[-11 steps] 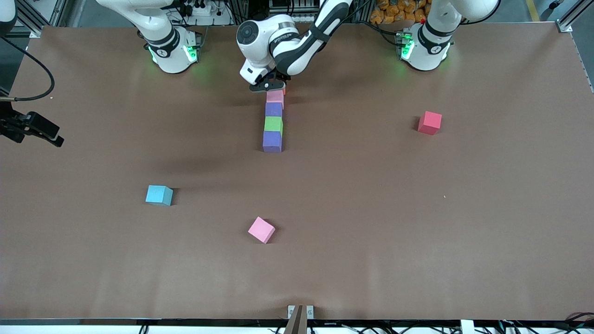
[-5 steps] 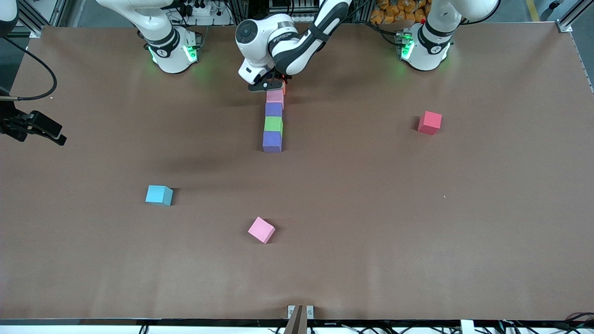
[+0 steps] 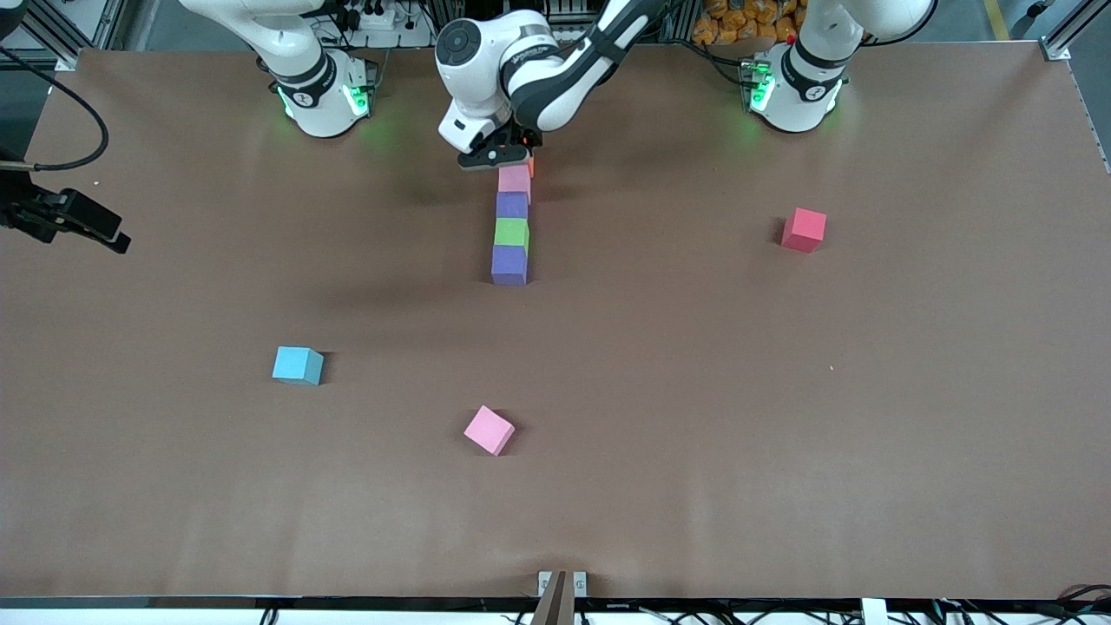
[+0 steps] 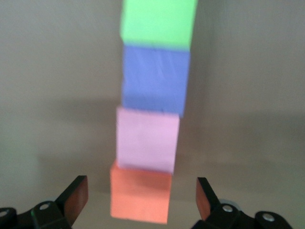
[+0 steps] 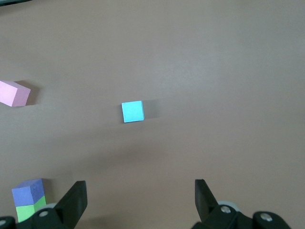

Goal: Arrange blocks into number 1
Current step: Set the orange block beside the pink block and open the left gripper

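Observation:
Five blocks lie in one straight line in the middle of the table. The orange block (image 3: 531, 166) (image 4: 140, 198) is nearest the robots' bases. After it come a pale pink block (image 3: 515, 180) (image 4: 147, 138), a purple block (image 3: 512, 205) (image 4: 155, 78), a green block (image 3: 511, 232) (image 4: 157, 21) and a second purple block (image 3: 509, 264). My left gripper (image 3: 496, 158) (image 4: 141, 200) hovers open just above the orange block, one finger on each side and neither touching it. My right gripper (image 3: 87, 230) (image 5: 140, 200) waits open and empty in the air over the right arm's end of the table.
A red cube (image 3: 804, 229) sits alone toward the left arm's end. A cyan cube (image 3: 297, 365) (image 5: 132, 111) and a brighter pink cube (image 3: 489, 430) (image 5: 14, 93) lie loose, nearer the front camera than the line. The brown tabletop (image 3: 694, 391) stretches wide around them.
My left gripper has opened, let go of the orange block and risen a little above it. My right gripper has drifted slightly toward the robots' side.

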